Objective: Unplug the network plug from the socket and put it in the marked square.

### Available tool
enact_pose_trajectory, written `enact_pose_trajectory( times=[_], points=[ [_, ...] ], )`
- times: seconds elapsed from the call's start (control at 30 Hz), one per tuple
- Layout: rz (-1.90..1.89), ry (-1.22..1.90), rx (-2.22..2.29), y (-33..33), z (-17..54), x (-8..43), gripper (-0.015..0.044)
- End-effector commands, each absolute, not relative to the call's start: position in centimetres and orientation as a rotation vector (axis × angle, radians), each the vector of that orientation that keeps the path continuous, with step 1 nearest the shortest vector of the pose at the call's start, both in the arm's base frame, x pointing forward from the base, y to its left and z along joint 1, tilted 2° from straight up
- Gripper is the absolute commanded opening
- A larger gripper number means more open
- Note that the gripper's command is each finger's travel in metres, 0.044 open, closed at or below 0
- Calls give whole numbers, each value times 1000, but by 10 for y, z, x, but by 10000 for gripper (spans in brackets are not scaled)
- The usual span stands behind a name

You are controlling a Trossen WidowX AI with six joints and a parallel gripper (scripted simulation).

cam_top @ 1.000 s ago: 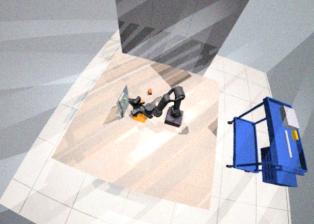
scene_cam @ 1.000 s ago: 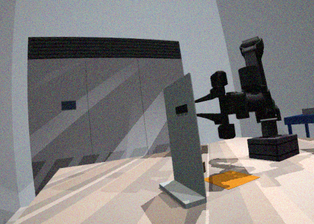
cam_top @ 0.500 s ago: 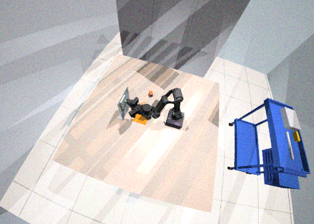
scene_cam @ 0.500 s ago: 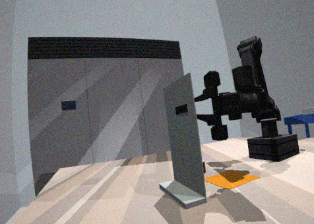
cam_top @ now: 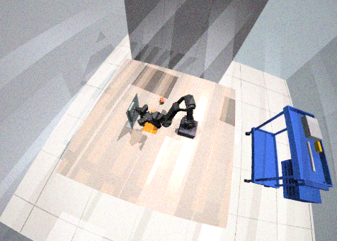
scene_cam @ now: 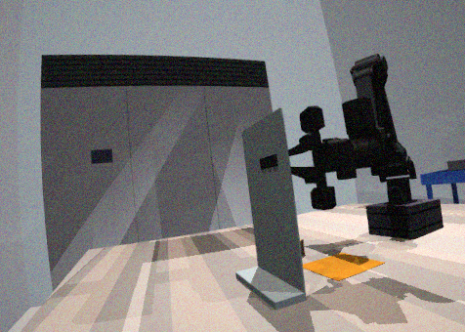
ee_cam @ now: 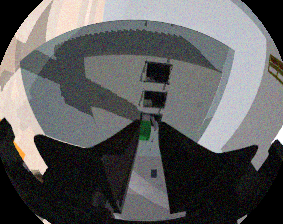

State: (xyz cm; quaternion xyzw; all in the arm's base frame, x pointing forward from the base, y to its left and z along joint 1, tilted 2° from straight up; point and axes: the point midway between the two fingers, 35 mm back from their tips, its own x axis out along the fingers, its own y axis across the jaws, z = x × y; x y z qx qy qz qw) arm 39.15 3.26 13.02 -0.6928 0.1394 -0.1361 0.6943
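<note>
The grey upright panel (cam_top: 136, 100) (scene_cam: 274, 202) (ee_cam: 117, 75) stands on its foot. In the wrist view the green network plug (ee_cam: 145, 131) sits at the lowest of the sockets, with a thin pale tab on its right side in that view. My gripper (cam_top: 137, 114) (scene_cam: 291, 161) (ee_cam: 149, 125) is at the panel's front face, one finger above the other. It appears shut on the plug, with the fingertips close against the body and the tab. The exterior view shows the panel from behind and hides the plug. The orange marked square (cam_top: 150, 128) (scene_cam: 341, 268) lies flat below the gripper.
Two empty dark sockets (ee_cam: 157, 72) (ee_cam: 154, 99) are in the panel beside the plug's socket. A small orange-red block (cam_top: 161, 101) is on the floor side toward the cabinet wall. A blue cart (cam_top: 265, 157) stands far to the right, beyond the arm's base (cam_top: 187, 129) (scene_cam: 404, 218).
</note>
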Motion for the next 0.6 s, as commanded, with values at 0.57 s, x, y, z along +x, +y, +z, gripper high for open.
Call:
enact_pose_trajectory(
  times=[0.57],
  points=[
    [-295, 315, -1555, 33, 128, 390, 0]
  ],
)
